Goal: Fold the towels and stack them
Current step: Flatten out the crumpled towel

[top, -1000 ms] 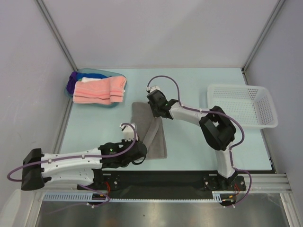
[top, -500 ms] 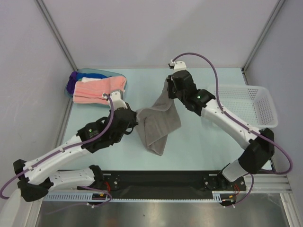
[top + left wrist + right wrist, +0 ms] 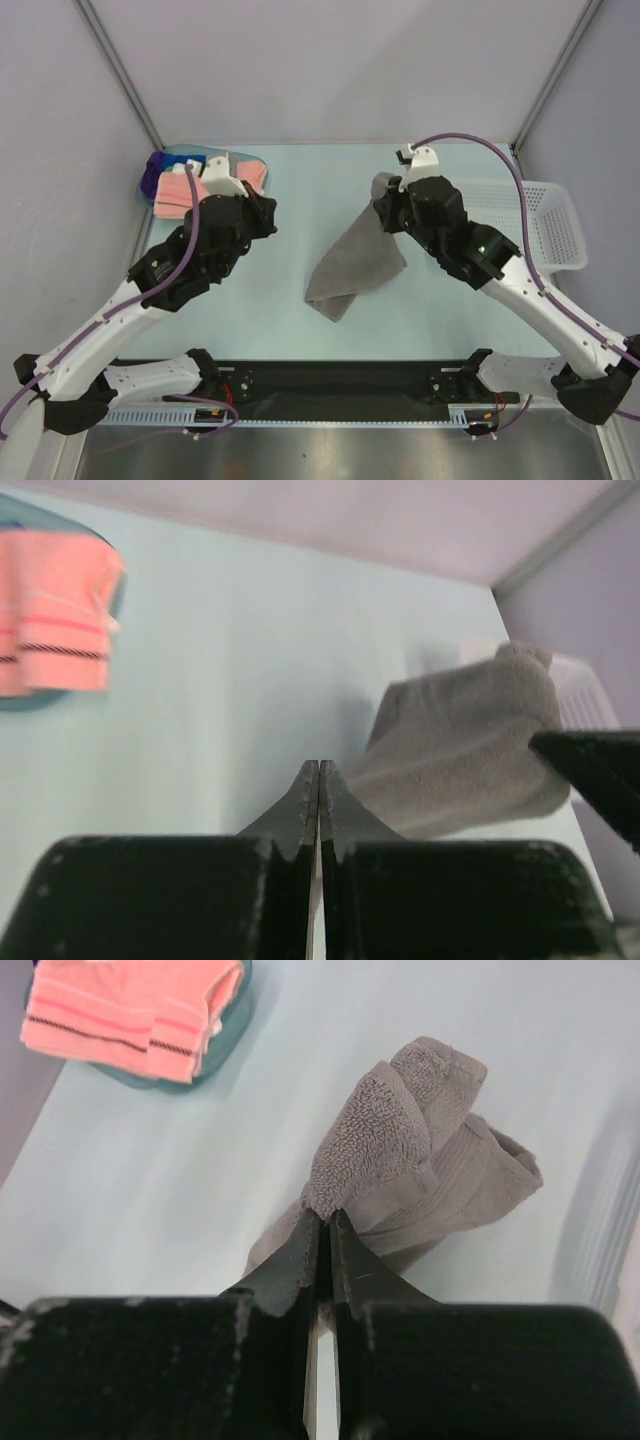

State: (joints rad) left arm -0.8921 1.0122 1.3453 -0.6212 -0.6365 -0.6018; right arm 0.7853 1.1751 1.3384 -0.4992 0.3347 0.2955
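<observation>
Right wrist view: the towel (image 3: 400,1150) is pinched at a bunched edge by the fully closed right gripper (image 3: 320,1218) and is draped down to the table (image 3: 300,180). The left gripper (image 3: 318,768) is closed on nothing. The cloth is judged soft, light and limp; corners are best gripped.
</observation>
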